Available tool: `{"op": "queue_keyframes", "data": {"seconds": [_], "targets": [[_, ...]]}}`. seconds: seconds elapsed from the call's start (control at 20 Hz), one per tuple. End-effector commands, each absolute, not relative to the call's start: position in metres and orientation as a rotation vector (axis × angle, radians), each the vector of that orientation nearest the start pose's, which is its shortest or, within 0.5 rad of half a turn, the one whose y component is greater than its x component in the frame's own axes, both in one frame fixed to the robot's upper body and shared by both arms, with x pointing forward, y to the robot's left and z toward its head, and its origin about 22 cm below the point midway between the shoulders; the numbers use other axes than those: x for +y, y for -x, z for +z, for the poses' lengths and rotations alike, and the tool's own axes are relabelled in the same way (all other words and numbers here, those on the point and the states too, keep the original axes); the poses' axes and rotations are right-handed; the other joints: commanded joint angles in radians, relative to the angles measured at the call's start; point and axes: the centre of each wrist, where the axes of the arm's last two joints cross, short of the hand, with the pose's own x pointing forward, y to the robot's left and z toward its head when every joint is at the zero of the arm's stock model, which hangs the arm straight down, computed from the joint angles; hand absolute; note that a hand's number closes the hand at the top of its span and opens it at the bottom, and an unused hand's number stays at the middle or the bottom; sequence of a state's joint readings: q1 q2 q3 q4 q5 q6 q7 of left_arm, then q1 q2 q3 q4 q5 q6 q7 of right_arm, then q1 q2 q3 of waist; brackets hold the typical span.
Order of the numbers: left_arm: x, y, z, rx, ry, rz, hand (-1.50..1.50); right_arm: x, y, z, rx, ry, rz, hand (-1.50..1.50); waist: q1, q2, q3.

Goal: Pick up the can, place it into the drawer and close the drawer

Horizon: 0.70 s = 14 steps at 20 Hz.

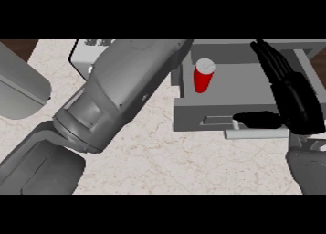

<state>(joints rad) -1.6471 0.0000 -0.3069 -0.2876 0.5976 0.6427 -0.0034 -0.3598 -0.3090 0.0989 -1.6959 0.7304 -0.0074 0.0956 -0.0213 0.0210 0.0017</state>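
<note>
The red can (203, 77) with a pale top stands upright inside the open grey drawer (239, 87), at its left side. My right hand (297, 98) lies over the drawer's right part with its fingers straight, pointing to the far end. Its thumb (256, 119) rests across the drawer's front panel (196, 118), just above the pale bar handle (256, 133). This hand is open and does not touch the can. My left forearm (118, 93) crosses the view from lower left up to the drawer's far left corner; its hand does not show.
A white boxy object (83, 55) sits at the back, partly hidden behind the left forearm. A large grey rounded shape (15, 89) fills the left edge. Pale marble counter (192, 160) lies in front of the drawer.
</note>
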Motion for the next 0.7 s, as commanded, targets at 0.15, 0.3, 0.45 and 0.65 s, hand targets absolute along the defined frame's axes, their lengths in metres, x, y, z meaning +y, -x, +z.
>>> {"op": "queue_keyframes", "data": {"seconds": [0.15, 0.3, 0.45, 0.65], "targets": [[-0.02, -0.435, 0.255, -1.714, -0.017, -0.018, -1.5, -0.203, -0.341, 0.086, -1.801, 0.985, 0.964, -1.5, 0.042, -0.01, -0.001], [0.007, -0.446, 0.255, -1.716, -0.054, -0.014, -1.5, -0.215, -0.359, 0.069, -1.783, 1.007, 0.978, -1.5, 0.05, -0.013, -0.001], [0.019, -0.45, 0.271, -1.716, -0.073, 0.029, -1.5, -0.189, -0.375, 0.066, -1.782, 1.031, 0.98, -1.5, 0.044, -0.012, -0.001], [0.024, -0.45, 0.251, -1.726, -0.092, 0.021, -1.5, -0.19, -0.399, 0.06, -1.751, 1.124, 0.934, -1.5, 0.067, -0.011, -0.001]]}}
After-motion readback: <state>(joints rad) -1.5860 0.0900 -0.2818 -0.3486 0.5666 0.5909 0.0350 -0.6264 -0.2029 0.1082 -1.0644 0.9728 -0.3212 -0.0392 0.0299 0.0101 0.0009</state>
